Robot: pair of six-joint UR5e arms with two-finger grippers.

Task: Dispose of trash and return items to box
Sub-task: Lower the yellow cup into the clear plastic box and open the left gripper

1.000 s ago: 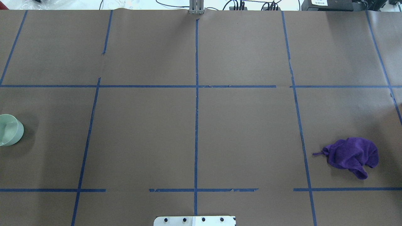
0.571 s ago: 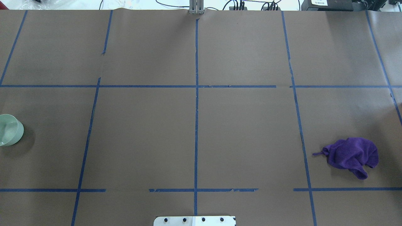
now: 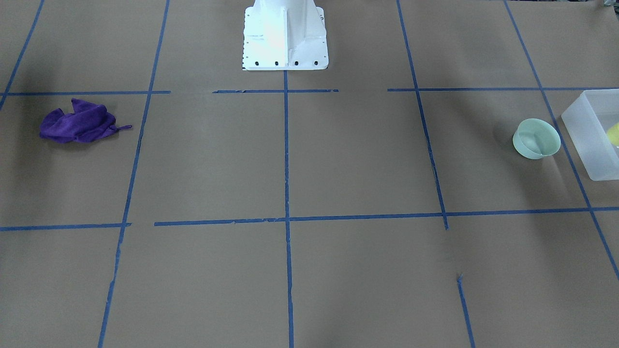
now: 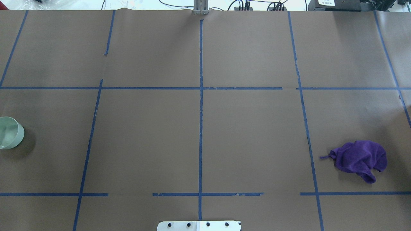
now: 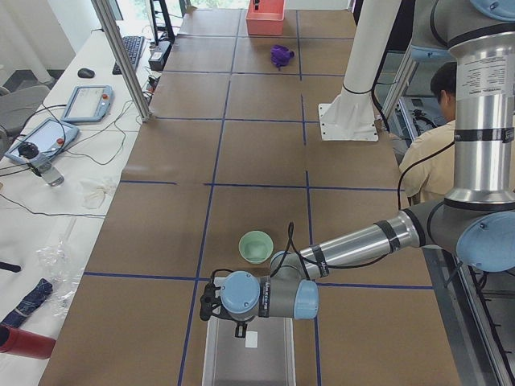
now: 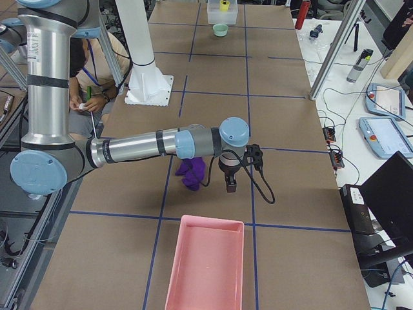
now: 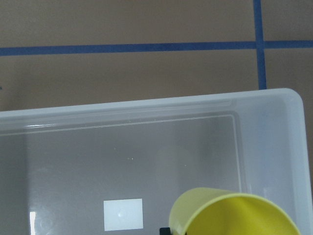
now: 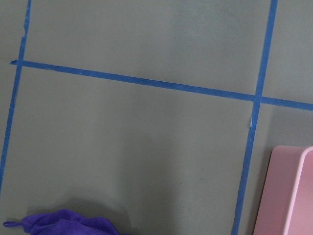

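cup [image 7: 234, 213] at box [image 7: 146, 105], lower right of left wrist view, release unclear | bowl [image 3: 536, 139] outside, just beside box, right edge, to do | cloth [image 4: 359, 157] loose on table, lower right | left gripper [image 5: 240, 326], right gripper [image 6: 230, 184]: jaws can't tell

Overhead: brown paper-covered bench [image 4: 250, 128] with a grid of blue tape lines [image 4: 201, 128]. Pale mint-green round bowl [image 4: 9, 133] stands upright at the far-left edge, mid-depth, partly cut off by the frame. Crumpled purple cloth [image 4: 359, 158] lies on the right, toward the near side, just right of a tape line, with a thin tail pointing left at it. Bowl and cloth are well apart. White metal base plate with dark bolts [image 4: 199, 226] sits at near centre. Grey post [image 4: 201, 8] and black cables [image 4: 244, 5] are at the far edge.
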